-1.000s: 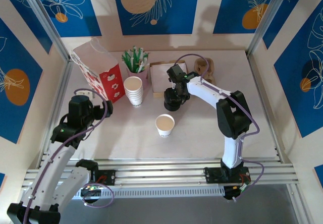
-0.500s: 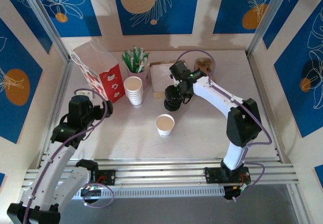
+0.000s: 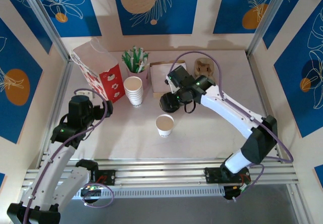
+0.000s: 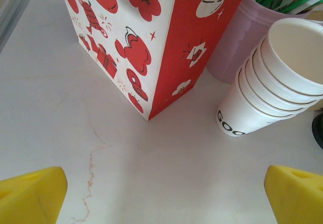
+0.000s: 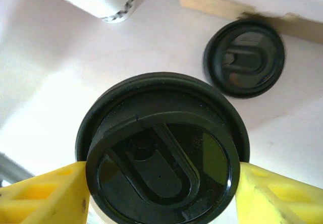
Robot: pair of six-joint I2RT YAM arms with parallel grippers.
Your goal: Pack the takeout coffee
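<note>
Now | right gripper (image 3: pixel 169 102) pinching one black lid (image 5: pixel 161 148), second lid (image 5: pixel 244 57) on table (image 3: pixel 212 128) | left gripper (image 4: pixel 161 199) spread | one lidless coffee cup (image 3: pixel 165 124) mid-table | one bag (image 4: pixel 151 37) | cup stack (image 4: pixel 267 77) reads "GOO"

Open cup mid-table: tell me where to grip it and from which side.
Grip the open cup around its paper wall, just below the rim, coming in level from its left with the open left pincer. It stands upright and lidless, tapering downward, so a side grip should hold without crushing the mouth. The right pincer holds a black lid.
</note>
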